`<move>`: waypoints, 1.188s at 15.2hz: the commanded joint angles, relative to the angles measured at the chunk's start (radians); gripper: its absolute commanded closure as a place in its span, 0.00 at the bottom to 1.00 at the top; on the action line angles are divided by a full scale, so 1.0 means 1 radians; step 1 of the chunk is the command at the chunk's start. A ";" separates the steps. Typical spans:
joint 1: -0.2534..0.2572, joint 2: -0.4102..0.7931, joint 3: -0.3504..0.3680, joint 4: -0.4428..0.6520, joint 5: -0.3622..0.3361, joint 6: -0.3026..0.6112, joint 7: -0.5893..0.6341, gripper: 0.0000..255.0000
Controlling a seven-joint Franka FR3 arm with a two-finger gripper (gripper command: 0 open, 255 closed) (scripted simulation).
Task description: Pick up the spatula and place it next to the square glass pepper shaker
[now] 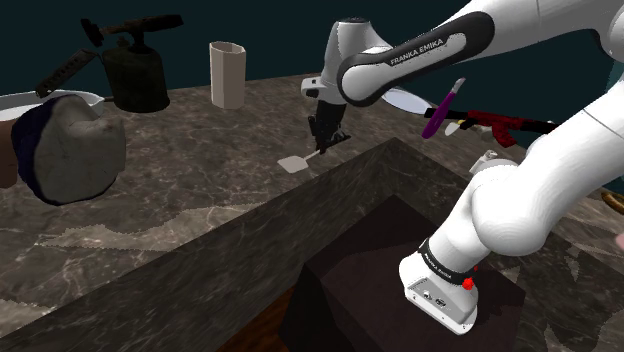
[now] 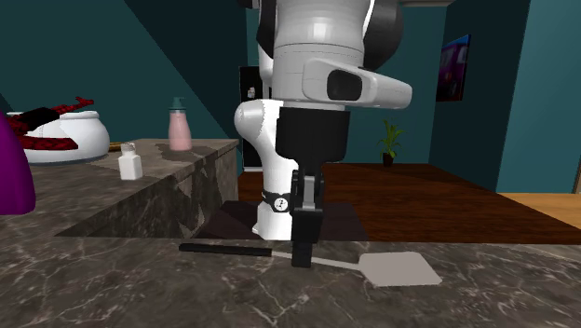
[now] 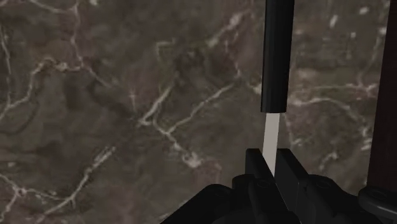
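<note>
The spatula (image 2: 400, 270) lies flat on the dark marble counter (image 2: 140, 289), its black handle (image 3: 278, 57) at one end and its flat grey blade (image 1: 295, 163) at the other. My gripper (image 2: 303, 256) stands straight down over its thin grey shank, just past the handle's end. In the wrist view the fingers (image 3: 254, 170) clasp that shank from both sides. My gripper (image 1: 325, 145) is low at the counter near its edge. The small white pepper shaker (image 2: 130, 163) with a grey cap stands on the counter's side arm at the second exterior view's left.
A pink bottle (image 2: 179, 126), a white bowl (image 2: 65, 135) and a purple object (image 2: 11, 177) are near the shaker. In the shoulder view a white cup (image 1: 227, 75), a dark torch-like can (image 1: 135, 70) and a bulky grey-blue lump (image 1: 65, 150) occupy the counter's left.
</note>
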 commanded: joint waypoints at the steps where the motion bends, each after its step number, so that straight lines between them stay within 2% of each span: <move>1: -0.001 -0.018 0.001 0.008 -0.001 -0.026 -0.001 1.00; 18: 0.002 -0.121 0.013 0.152 0.006 -0.273 -0.012 1.00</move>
